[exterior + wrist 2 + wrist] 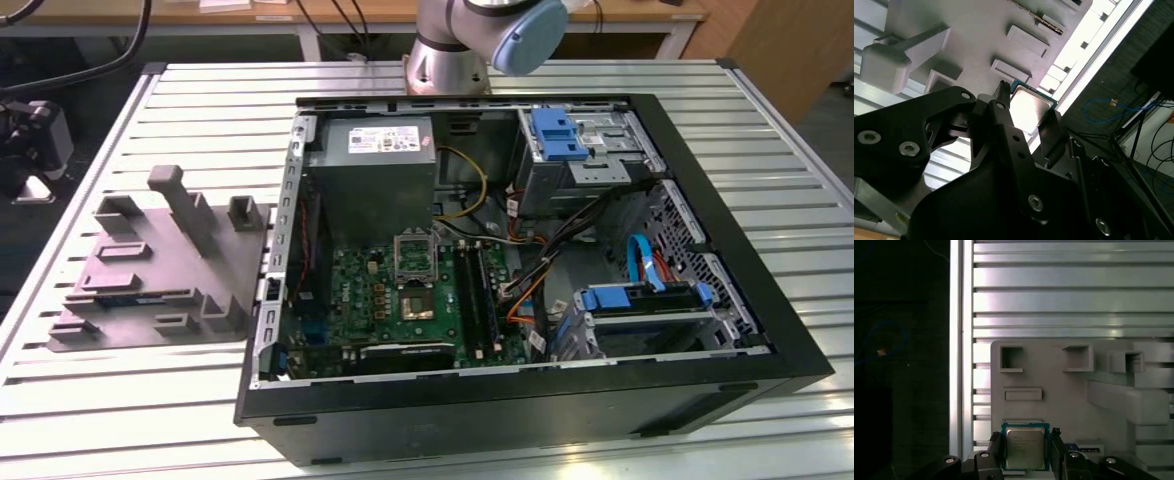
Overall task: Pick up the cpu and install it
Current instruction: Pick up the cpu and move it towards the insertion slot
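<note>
The cpu (1025, 450), a small square chip with a silvery top and green edge, sits between my gripper's (1025, 441) two black fingers, which press on its opposite sides. In the second wrist view the cpu (1029, 106) is gripped the same way by my gripper (1028, 114), and it hangs above the grey tray (979, 30). In both wrist views the tray (1054, 405) with its upright blocks lies below. The exterior view shows that tray (147, 270) to the left of the open computer case (534, 400), where a black socket (414, 250) sits on the green motherboard (380, 300).
Inside the case are a grey power-supply box (387, 150), drive cages with blue clips (641, 300) and loose cables (534, 270). The arm's base (454, 50) stands behind the case. The slatted metal table (1064, 300) ends at an edge rail (956, 340) beside dark floor.
</note>
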You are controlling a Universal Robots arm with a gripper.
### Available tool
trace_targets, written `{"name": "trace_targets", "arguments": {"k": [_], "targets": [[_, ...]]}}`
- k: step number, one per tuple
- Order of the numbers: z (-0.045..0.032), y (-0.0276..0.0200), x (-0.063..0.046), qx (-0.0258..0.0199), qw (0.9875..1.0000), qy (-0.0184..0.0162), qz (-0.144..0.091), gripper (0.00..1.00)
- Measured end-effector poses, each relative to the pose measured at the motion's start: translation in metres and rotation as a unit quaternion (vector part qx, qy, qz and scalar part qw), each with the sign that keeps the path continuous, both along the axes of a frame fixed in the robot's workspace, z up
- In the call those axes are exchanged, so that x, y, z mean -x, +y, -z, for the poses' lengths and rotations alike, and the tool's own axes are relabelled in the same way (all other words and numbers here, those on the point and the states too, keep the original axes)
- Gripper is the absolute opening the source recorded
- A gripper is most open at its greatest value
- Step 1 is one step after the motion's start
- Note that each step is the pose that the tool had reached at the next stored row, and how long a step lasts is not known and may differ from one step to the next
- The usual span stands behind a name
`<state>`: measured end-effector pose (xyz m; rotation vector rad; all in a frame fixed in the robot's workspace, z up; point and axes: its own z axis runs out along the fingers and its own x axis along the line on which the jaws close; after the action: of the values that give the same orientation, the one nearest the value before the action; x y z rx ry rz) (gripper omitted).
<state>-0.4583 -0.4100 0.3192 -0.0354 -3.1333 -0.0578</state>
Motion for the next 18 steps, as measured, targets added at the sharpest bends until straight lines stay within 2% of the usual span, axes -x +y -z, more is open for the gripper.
{"name": "trace_targets", "arguments": {"k": [4, 18], "targets": [[-0.0071, 0.0001, 0.000, 0.0008, 1.0000, 0.0000, 0.000, 0.47], [-0.0402, 0.0002, 0.000, 0.0020, 1.0000, 0.0000, 0.000, 0.47]]}}
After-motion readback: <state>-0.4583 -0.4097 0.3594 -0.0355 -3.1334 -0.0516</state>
